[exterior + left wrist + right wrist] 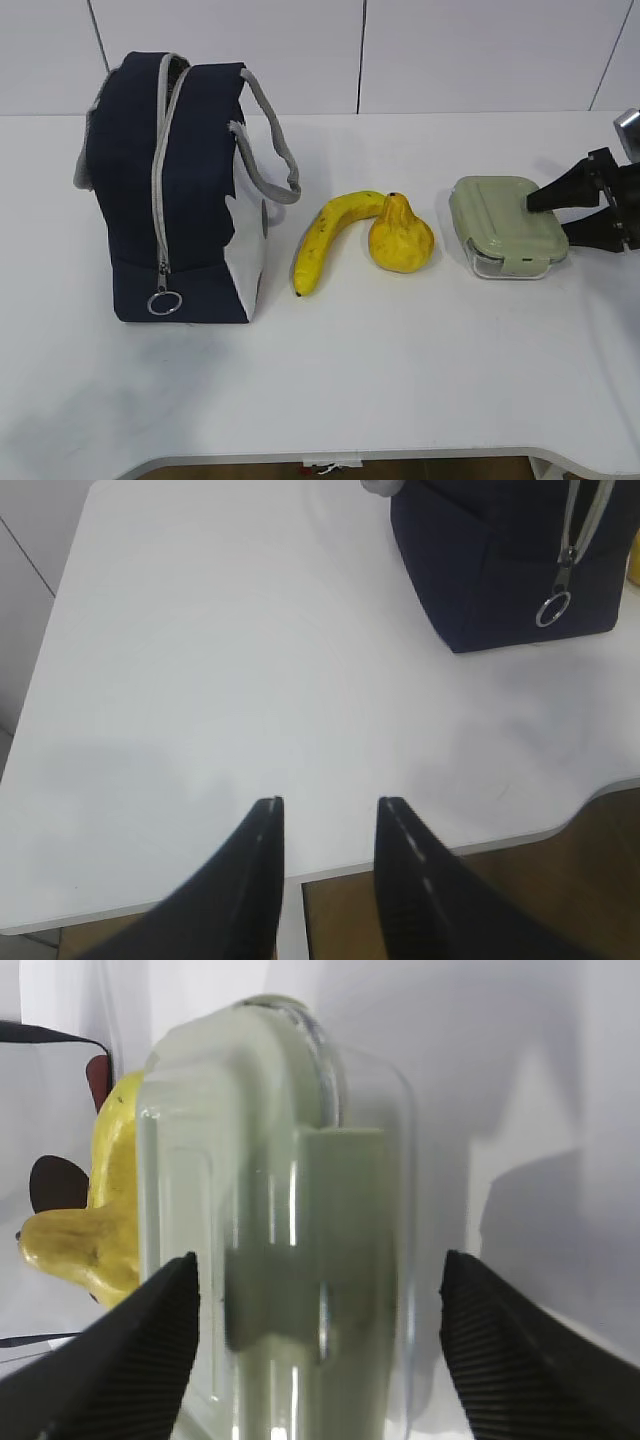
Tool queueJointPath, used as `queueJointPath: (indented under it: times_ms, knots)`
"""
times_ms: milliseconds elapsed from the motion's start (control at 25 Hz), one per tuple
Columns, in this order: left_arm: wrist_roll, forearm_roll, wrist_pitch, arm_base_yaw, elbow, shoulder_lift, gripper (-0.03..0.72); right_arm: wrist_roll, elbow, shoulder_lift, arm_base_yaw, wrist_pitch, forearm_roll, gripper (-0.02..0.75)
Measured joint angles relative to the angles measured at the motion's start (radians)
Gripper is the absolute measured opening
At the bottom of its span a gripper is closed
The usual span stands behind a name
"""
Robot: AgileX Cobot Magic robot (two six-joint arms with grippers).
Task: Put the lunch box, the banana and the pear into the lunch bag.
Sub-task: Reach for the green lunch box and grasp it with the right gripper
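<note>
A smooth white table [400, 400] carries, from the left, the boxy navy fabric lunch bag [170, 190], the curved banana [330, 235] touching the bumpy pear [400, 235], then the sage-lidded clear lunch box [505, 225]. The left gripper [330, 815] hovers open and empty; the right gripper [555, 215] straddles the lunch box's end, spread wide.

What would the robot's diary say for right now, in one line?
right tool: open, straddling lunch box | left tool: open, empty | banana, pear: on table | lunch bag: upright, part unzipped
</note>
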Motion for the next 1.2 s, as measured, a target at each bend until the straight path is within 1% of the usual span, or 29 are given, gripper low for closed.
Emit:
queueJointPath:
  times_ms: [280,1200]
  knots:
    - [0.0,0.0,0.0,0.0,0.0,0.0,0.239,0.0,0.0,0.002,0.038,-0.002,0.0,0.592]
    - [0.0,0.0,0.0,0.0,0.0,0.0,0.239,-0.002,0.0,0.004,0.048,-0.004,0.0,0.582]
